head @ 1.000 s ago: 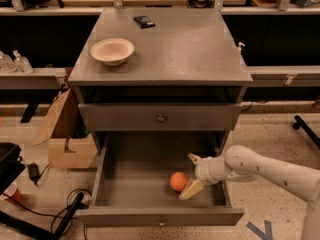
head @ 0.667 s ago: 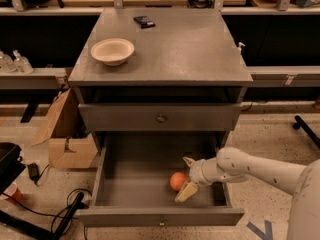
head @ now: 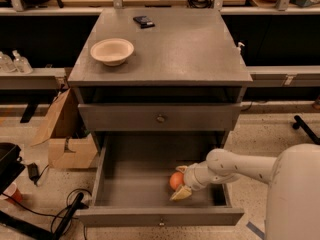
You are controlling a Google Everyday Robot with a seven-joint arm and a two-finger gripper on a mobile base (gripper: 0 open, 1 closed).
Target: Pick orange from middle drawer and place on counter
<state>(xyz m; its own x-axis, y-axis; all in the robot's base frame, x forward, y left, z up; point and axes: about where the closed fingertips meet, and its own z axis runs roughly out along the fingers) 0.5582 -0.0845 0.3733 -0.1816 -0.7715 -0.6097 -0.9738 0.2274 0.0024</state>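
The orange (head: pixel 175 180) lies on the floor of the open middle drawer (head: pixel 131 170), right of centre and near its front panel. My gripper (head: pixel 181 182) reaches in from the right, down inside the drawer. Its cream fingers (head: pixel 182 193) stand on either side of the orange, one behind it and one in front, open around it. The orange rests on the drawer floor. The counter (head: pixel 175 49) is the grey top of the cabinet above.
A cream bowl (head: pixel 112 50) sits on the counter's left side and a small black object (head: pixel 144 21) near its back edge. The upper drawer (head: pixel 160 118) is closed. A cardboard box (head: pixel 64 134) and cables lie on the floor to the left.
My gripper has moved left within the drawer, from beside the orange to straddling it. The orange has stayed in place.
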